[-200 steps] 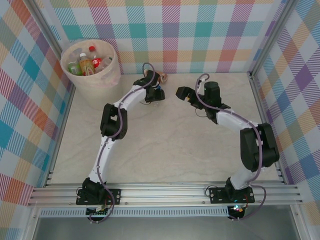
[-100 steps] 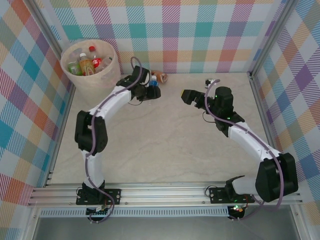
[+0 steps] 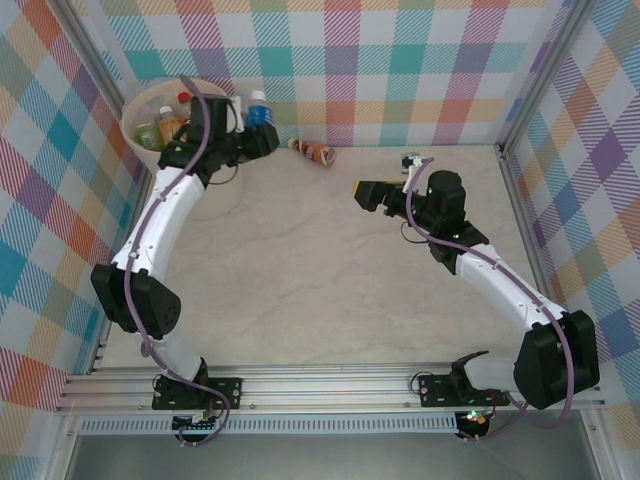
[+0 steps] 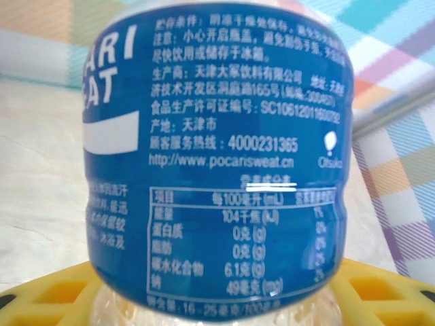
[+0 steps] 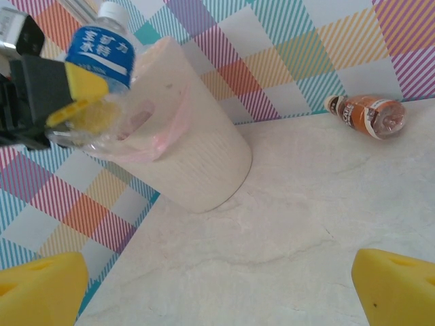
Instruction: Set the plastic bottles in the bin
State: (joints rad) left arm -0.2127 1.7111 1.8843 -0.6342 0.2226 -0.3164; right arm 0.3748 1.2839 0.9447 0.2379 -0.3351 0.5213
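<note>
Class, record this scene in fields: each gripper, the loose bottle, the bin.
Left gripper: shut on the blue-labelled bottle, raised near the bin's rim
Right gripper: open, holding nothing, above the table
Brown-labelled bottle: lying on its side near the table's far edge
Bin: upright, far left corner, several bottles inside

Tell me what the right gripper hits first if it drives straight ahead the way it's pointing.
The right gripper faces open table, then probably the lower wall of the bin. The brown-labelled bottle lies right of that line. If it tilts down, the table may come first; depth unclear.
</note>
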